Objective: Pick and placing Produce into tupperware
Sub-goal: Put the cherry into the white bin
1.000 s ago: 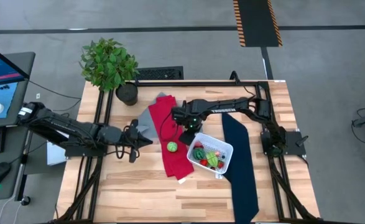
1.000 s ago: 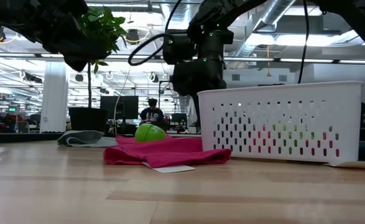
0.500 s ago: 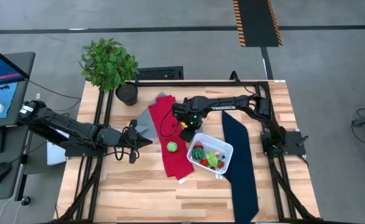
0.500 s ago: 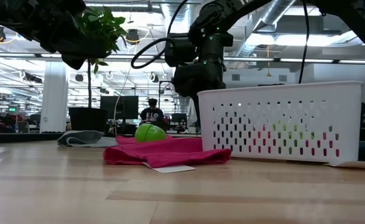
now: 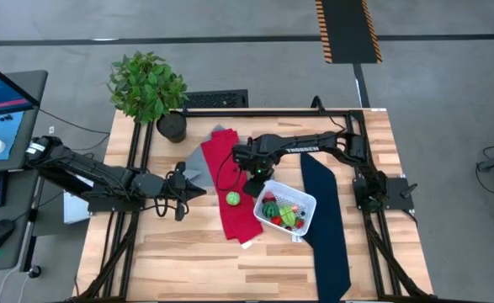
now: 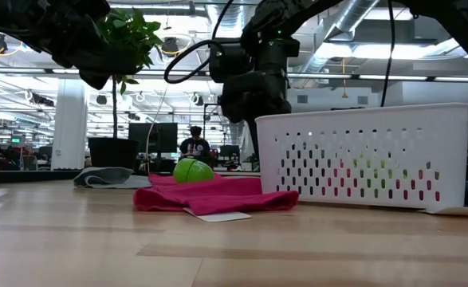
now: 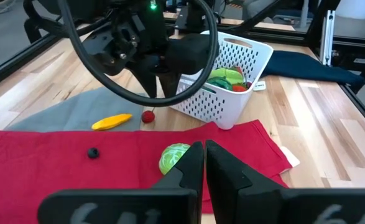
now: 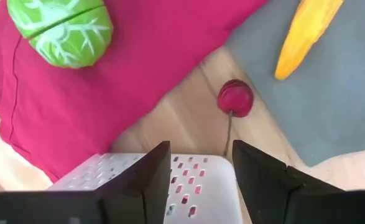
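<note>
Several toy produce pieces (image 5: 280, 210) already lie inside the white tupperware (image 5: 305, 202), while four more wait outside it: a green cabbage-like piece (image 5: 232, 199) on the red cloth (image 5: 230, 160) just beside the tub, a small dark berry on the same cloth, and a small red cherry (image 8: 235, 98) and a yellow piece (image 8: 308, 32) near the tub's far corner, the yellow one on a grey cloth (image 7: 64, 115). Over the last second the right end effector (image 5: 253, 178) has stayed almost still at the tub's corner nearest the cherry, fingers spread and holding nothing; the tub itself has nudged a touch. That suggests the cherry is its next pick, still ungrasped. Away from the tub, beyond the red cloth, the left end effector (image 5: 182, 192) waits with fingers pressed together, empty, pointing toward the cabbage piece.
</note>
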{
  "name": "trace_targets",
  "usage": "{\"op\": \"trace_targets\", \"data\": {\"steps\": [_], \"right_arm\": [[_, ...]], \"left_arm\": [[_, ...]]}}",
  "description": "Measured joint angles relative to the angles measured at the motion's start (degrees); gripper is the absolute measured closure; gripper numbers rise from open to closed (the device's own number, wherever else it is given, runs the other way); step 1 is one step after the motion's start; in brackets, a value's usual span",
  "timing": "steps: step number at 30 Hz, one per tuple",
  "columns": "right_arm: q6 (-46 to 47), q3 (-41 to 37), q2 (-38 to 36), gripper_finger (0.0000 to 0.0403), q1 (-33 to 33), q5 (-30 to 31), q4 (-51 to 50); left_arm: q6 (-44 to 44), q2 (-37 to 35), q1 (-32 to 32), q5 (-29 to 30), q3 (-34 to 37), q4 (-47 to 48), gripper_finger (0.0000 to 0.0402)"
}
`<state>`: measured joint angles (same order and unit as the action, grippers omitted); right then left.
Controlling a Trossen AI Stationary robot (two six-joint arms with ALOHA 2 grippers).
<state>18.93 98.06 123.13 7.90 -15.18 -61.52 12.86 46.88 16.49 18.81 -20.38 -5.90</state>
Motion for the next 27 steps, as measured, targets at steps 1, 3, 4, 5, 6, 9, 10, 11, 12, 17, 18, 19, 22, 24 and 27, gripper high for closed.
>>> {"op": "trace_targets", "data": {"steps": [1,3,4,5,6,9,10,11,12,17,18,19,22,24,27], "right_arm": [[0.1,0.0,0.0,0.0209,0.1,0.0,0.2],[0.1,0.0,0.0,0.0212,0.2,0.0,0.3],[0.1,0.0,0.0,0.0214,0.4,0.0,0.3],[0.1,0.0,0.0,0.0216,0.5,0.0,0.2],[0.1,0.0,0.0,0.0218,0.6,0.0,0.3],[0.1,0.0,0.0,0.022,1.1,-0.2,0.1],[0.5,0.0,0.0,0.022,1.3,-1.2,-0.3],[1.4,0.0,0.0,0.022,1.5,-2.5,-0.8],[1.9,0.0,0.0,0.022,1.8,-3.8,-1.1],[2.1,0.0,0.0,0.0221,2.0,-4.3,-0.6],[2.1,0.0,0.0,0.0224,2.0,-4.3,-0.8],[2.0,0.0,0.0,0.0226,1.9,-4.4,-1.1],[1.8,0.0,0.0,0.0235,1.7,-4.4,-1.2],[1.7,0.0,0.0,0.0239,1.5,-4.1,-0.4],[2.0,0.0,0.0,0.0245,1.6,-4.0,-0.2]], "left_arm": [[0.0,0.0,0.0,0.0,0.0,0.0,0.0395],[0.0,0.0,0.0,0.0,0.0,0.1,0.0395],[0.0,0.0,0.0,0.0,0.0,0.3,0.0395],[0.1,0.0,0.0,0.0,0.0,0.5,0.0395],[0.1,0.0,0.0,0.0,0.0,0.6,0.0395],[0.2,0.0,0.0,0.0,0.0,0.5,0.0395],[0.2,0.0,0.0,0.0,0.0,0.5,0.0395],[0.2,0.0,0.0,0.0,0.0,0.5,0.0395],[0.2,0.0,0.0,0.0,0.0,0.5,0.0395],[0.2,0.0,0.0,0.0,0.0,0.4,0.0395],[0.2,0.0,0.0,0.0,0.0,0.5,0.0395],[0.2,0.0,0.0,0.0,0.0,0.5,0.0395],[0.2,0.0,0.0,0.0,0.0,0.5,0.0395],[0.2,0.0,0.0,0.0,0.0,0.5,0.0395],[0.2,0.0,0.0,0.0,0.0,0.4,0.0395]]}}
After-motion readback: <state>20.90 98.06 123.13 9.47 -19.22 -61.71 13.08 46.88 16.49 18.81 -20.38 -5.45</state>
